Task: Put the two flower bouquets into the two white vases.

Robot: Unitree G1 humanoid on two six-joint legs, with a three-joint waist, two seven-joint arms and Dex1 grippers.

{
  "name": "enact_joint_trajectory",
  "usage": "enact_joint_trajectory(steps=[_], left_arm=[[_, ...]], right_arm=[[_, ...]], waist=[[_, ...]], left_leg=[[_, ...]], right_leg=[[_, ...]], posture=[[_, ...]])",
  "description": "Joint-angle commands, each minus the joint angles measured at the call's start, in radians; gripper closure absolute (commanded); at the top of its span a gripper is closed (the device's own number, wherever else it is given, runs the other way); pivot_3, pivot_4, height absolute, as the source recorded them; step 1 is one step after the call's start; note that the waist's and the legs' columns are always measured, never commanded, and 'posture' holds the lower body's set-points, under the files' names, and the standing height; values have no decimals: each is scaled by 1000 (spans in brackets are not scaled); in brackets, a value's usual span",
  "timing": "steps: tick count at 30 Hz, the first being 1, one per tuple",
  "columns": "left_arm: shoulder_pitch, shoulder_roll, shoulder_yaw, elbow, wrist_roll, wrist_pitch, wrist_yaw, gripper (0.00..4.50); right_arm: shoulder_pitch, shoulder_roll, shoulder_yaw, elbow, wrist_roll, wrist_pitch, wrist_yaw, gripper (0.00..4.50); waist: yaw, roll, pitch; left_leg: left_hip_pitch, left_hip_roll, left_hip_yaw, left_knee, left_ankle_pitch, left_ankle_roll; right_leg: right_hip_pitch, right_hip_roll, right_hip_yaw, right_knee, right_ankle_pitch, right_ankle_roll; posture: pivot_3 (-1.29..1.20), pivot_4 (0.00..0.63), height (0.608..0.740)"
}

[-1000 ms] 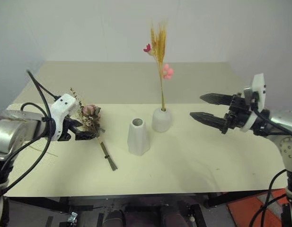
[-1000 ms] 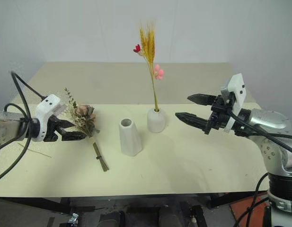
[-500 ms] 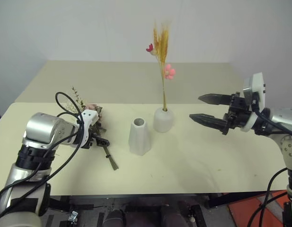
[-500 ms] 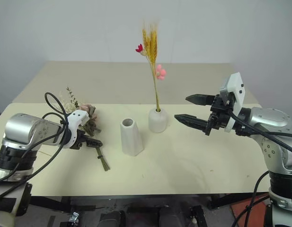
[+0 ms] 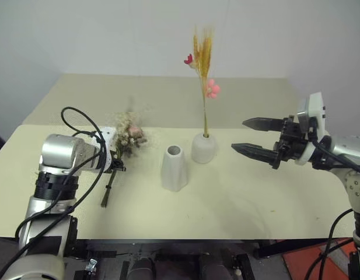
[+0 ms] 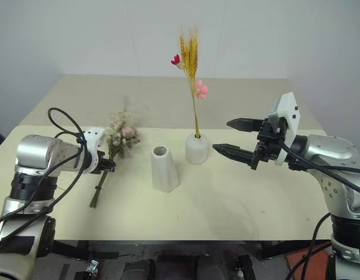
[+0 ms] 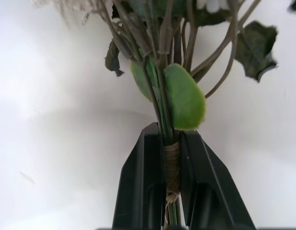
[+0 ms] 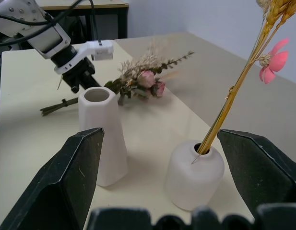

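My left gripper (image 5: 116,167) is shut on the tied stems of the rose bouquet (image 5: 130,135). The left wrist view shows the black fingers (image 7: 138,191) clamped on the twine-bound stems (image 7: 171,160). The pink heads point toward the back of the table and the stem ends (image 5: 105,198) trail toward its front edge. The taller faceted vase (image 5: 174,169) stands empty mid-table. Behind it the rounded vase (image 5: 203,149) holds the wheat bouquet (image 5: 202,55) upright. My right gripper (image 5: 238,135) hangs open to the right of both vases, level and pointing at them.
The cream table (image 5: 244,198) has a second, farther surface (image 5: 156,96) behind it against a white wall. A black cable (image 5: 80,119) loops over my left arm. There is bare tabletop in front of the vases and to their right.
My left gripper moved in from the left and shut on the rose bouquet's stems. The bouquet swung round, heads now farther right and stem ends shifted left. The right arm stayed put.
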Motion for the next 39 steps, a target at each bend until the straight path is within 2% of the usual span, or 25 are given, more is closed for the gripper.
enact_joint_trajectory(steps=[1, 3, 5, 7, 11, 15, 27, 32, 39], left_arm=[[67, -2, 152, -156, 10, -341, -11, 4386], [78, -51, 255, -196, -46, -517, -44, 4386], [39, -93, 341, -214, -140, -591, -91, 4386], [4, -120, 404, -234, -287, -631, -206, 4386], [-11, -122, 439, -225, -498, -633, -399, 4386], [-37, -113, 413, -170, -605, -630, -512, 4386], [-193, -185, 165, 75, -524, -768, -752, 4386], [-214, -219, 114, 125, -505, -793, -813, 4386], [-204, -218, 71, 145, -464, -815, -868, 4386]], right_arm=[[-5, 4, -29, -25, 1, -32, -7, 0], [-3, 8, -26, -23, -2, -36, -9, 0], [-1, 11, -22, -22, -9, -42, -11, 0], [-5, 14, -18, -16, -17, -47, -11, 0], [-12, 23, -14, -11, -30, -57, -17, 0], [-6, 30, -16, -20, -37, -60, -19, 0], [66, 17, -69, -90, -15, -40, -53, 0], [91, 9, -90, -119, -13, -30, -76, 0], [129, 8, -122, -157, 9, -14, -107, 0]], waist=[[-1, 0, 0], [4, 0, 0], [10, 0, 0], [16, 0, 0], [14, 0, 0], [5, 0, 0], [3, 0, 0], [0, 0, 0], [2, 0, 0]], left_leg=[[0, 0, 0, 0, 0, 0], [-1, 0, 0, 0, 0, 0], [-1, 0, 0, 0, 0, 0], [-2, 0, 0, 2, 0, 0], [-2, 0, 1, 2, 0, 0], [0, 0, 1, 2, 0, 0], [0, 0, 1, 2, 0, 0], [0, 0, 1, 2, 0, 0], [0, 0, 0, 2, 0, 0]], right_leg=[[0, 0, 0, 0, 1, -1], [0, 0, 0, -1, 3, -4], [0, -1, 0, -2, 3, -4], [0, -1, -1, -2, 4, -3], [2, -1, 0, -4, 4, -2], [2, -1, 0, -3, 3, 1], [3, -1, 0, -4, 1, 3], [3, 0, 0, -4, 1, 3], [3, -1, 0, -4, 1, 4]], posture=[[0, 150, 740], [0, 150, 740], [0, 150, 740], [0, 150, 740], [0, 150, 740], [0, 150, 740], [0, 150, 740], [0, 150, 740], [0, 150, 740]])
